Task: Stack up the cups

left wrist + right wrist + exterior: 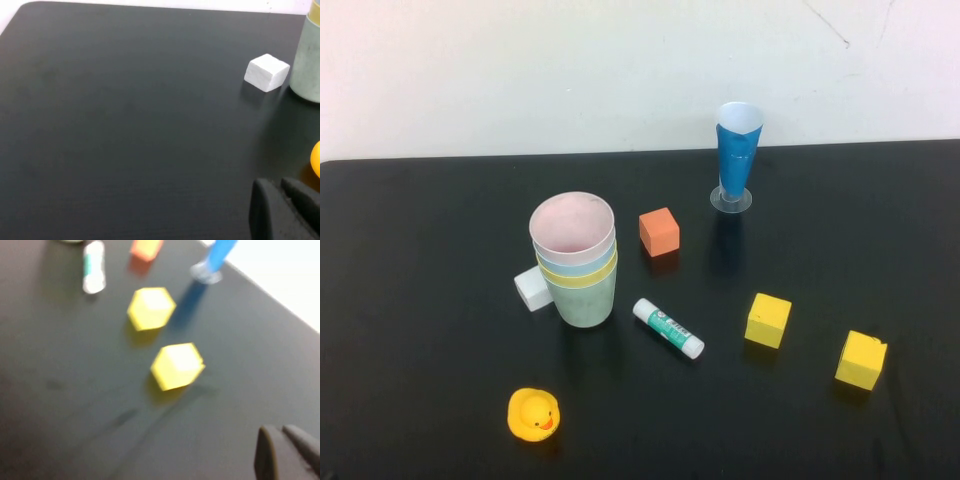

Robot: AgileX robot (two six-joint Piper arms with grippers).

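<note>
A stack of nested cups [575, 258] stands left of the table's middle: pink on top, then light blue, yellow and pale green at the bottom. Its green wall shows at the edge of the left wrist view [309, 65]. Neither arm shows in the high view. My left gripper [280, 187] is shut and empty, well above the table on the robot's side of the stack. My right gripper [281, 432] is shut and empty, over bare table near the yellow cubes.
A white cube [533, 288] stands just left of the stack. An orange cube [659, 232], a glue stick [668, 328], two yellow cubes [767, 320] [861, 360], a rubber duck [533, 414] and a blue cone glass [737, 155] lie around.
</note>
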